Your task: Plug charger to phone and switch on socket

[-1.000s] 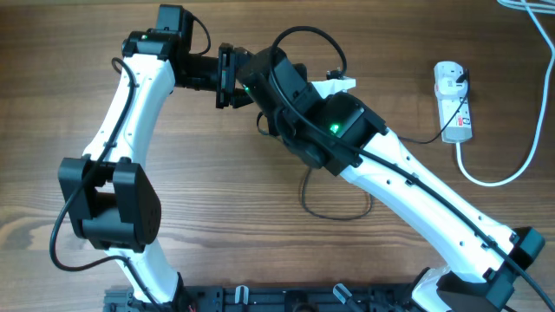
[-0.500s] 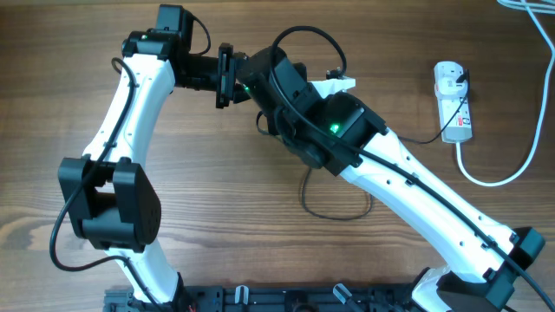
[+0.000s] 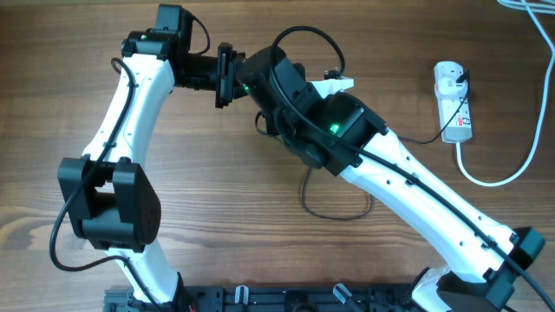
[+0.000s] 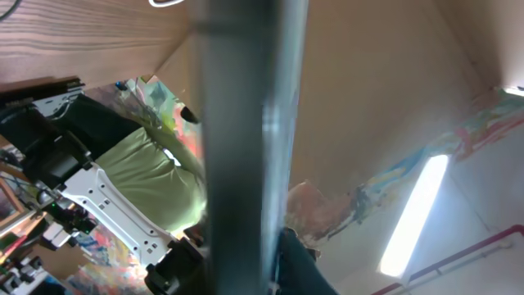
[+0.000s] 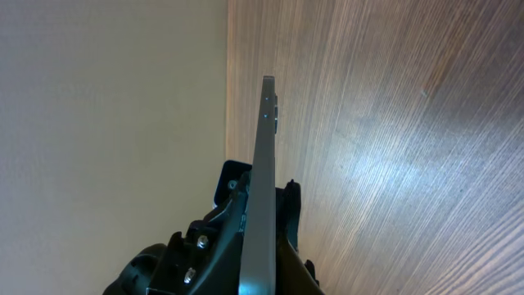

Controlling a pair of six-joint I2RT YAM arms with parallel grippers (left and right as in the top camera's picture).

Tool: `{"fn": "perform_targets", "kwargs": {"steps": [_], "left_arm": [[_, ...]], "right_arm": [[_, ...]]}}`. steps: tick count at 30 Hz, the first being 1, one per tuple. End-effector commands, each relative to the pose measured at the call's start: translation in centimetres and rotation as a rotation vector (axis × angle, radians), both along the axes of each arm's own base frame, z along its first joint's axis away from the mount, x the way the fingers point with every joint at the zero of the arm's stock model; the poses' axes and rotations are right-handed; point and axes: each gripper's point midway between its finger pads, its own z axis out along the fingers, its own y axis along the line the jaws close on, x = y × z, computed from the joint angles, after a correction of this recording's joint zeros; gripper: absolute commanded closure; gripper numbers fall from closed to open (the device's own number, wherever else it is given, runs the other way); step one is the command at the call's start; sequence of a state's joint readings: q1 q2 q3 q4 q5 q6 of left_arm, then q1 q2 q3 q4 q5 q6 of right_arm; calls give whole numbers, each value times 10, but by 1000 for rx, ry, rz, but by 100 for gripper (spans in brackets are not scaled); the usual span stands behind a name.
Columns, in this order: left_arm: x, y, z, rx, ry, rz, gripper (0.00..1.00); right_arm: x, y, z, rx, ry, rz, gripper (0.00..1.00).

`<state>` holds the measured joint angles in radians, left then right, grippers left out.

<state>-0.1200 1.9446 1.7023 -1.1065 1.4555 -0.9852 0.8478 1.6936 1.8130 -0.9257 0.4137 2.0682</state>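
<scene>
The phone (image 5: 260,172) shows edge-on as a thin grey slab held between my right gripper's (image 5: 260,246) jaws; its screen is not visible. In the left wrist view a blurred dark bar (image 4: 241,139), apparently the same phone, runs up between my left gripper's (image 4: 246,279) jaws. In the overhead view my left gripper (image 3: 227,76) and right gripper (image 3: 249,80) meet at the upper middle, which hides most of the phone. The charger's thin black cable (image 3: 334,208) loops on the table and runs to its plug (image 3: 457,82) in the white socket (image 3: 453,117) at the right.
The socket's thick white cord (image 3: 520,165) curves along the right edge of the wooden table (image 3: 217,191). The right arm (image 3: 408,191) lies diagonally over part of the cable loop. A person in green (image 4: 155,180) stands beyond the table.
</scene>
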Motion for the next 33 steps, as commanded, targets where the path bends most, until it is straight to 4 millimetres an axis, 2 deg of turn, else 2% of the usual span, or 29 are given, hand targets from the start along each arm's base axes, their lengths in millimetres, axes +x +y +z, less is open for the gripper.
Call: {"fn": "perform_targets", "kwargs": {"steps": [1,5,6,8,10,13,15,17,19,22,25,28,31,32,33], "left_arm": [[-6,0,15,-17,-32,-4,87],[-6,0,15,-17,-32,-4,95],[-6,0,15,-17,-32,-4,96],[-6,0,15,-17,-32,-4,96],[-6,0,14,-13,-33,-3,96],[-4,1,8,22,-37,6,96],[-3,1,4,44,-40,11,96],[-1,3,-1,76,-48,20,96],[4,4,-7,112,-83,30,96],[10,6,-18,178,-165,40,96],[16,12,-34,271,-294,32,96],[19,16,-42,318,-387,15,96],[20,18,-47,348,-482,-10,96],[23,24,-56,413,-513,-17,96],[24,27,-62,450,-510,-16,96]], "right_arm": [[3,3,9,26,-25,-5,85],[3,3,9,28,-27,-5,86],[3,3,9,27,-27,-5,82],[3,3,10,27,-27,-4,71],[3,3,10,25,-29,-3,55],[6,-3,12,-27,-58,-4,36],[7,-9,16,-83,-89,12,29],[6,-11,21,-114,-108,38,15],[3,-16,31,-155,-138,80,6],[-2,-31,41,-274,-171,142,0],[-9,-74,36,-430,-113,162,0],[-10,-111,20,-580,-13,244,0],[-7,-129,-2,-657,85,416,0],[-1,-135,-16,-666,117,533,0],[1,-137,-22,-669,126,579,0]]}}
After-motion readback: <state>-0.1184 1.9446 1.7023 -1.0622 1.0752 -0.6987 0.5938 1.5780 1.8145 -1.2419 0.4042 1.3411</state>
